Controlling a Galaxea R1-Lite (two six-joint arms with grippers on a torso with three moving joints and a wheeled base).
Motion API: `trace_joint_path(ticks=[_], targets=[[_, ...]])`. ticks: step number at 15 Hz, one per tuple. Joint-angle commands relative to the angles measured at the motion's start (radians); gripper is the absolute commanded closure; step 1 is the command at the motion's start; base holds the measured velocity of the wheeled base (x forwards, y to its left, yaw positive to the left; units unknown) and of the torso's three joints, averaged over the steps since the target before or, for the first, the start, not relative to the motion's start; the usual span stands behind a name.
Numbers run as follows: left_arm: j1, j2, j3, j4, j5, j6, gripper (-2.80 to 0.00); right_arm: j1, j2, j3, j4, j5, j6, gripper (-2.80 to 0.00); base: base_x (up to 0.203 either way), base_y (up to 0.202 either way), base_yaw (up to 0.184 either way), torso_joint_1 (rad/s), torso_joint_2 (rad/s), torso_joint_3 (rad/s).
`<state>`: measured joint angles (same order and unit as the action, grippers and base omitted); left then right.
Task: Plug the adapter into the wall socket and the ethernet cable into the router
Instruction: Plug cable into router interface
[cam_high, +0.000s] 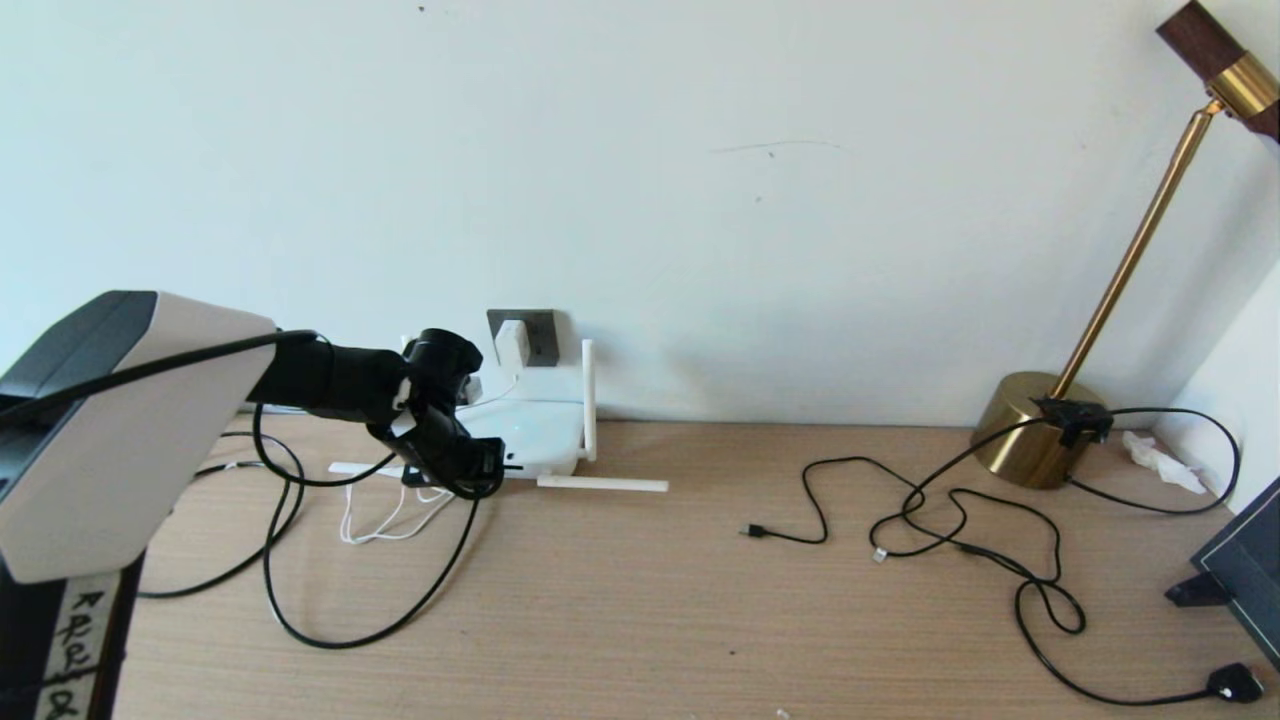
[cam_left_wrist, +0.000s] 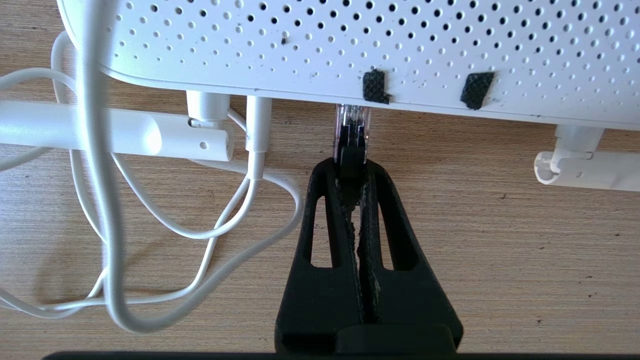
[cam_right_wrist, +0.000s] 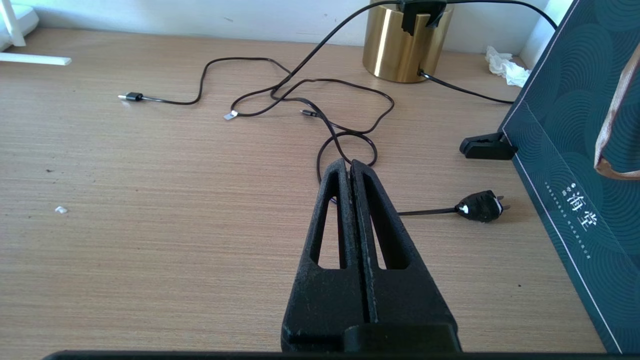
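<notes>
Looking from the head, we see the adapter (cam_high: 511, 343) in the wall socket (cam_high: 540, 333). At the left wrist, our left pincer (cam_left_wrist: 351, 167) clamps the stiff, snappable ethernet cable (cam_left_wrist: 352, 132) plug behind its clear tip at the router (cam_left_wrist: 350, 45). Right pincer (cam_right_wrist: 348, 170) idles closed, empty, over the tabletop (cam_right_wrist: 150, 200).

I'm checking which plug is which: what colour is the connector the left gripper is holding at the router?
Clear plastic connector, black boot behind; left wrist view shows it best.
</notes>
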<state>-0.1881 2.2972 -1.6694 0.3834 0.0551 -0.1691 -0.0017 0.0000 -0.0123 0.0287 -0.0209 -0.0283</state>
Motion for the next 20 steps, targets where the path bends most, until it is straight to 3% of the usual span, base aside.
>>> trace_joint_path(ticks=[1,20], targets=[[0.000,-0.002,-0.005,0.002,0.002,-0.001,0.00,0.000,0.002,0.000,0.000,-0.001,-0.001,0.00,0.000,0.000,0.000,0.000,0.00,0.000],[-0.019,-0.001,-0.016,0.003,0.061,0.000,0.00,0.000,0.002,0.000,0.000,-0.001,-0.002,0.00,0.000,0.000,0.000,0.000,0.00,0.000]])
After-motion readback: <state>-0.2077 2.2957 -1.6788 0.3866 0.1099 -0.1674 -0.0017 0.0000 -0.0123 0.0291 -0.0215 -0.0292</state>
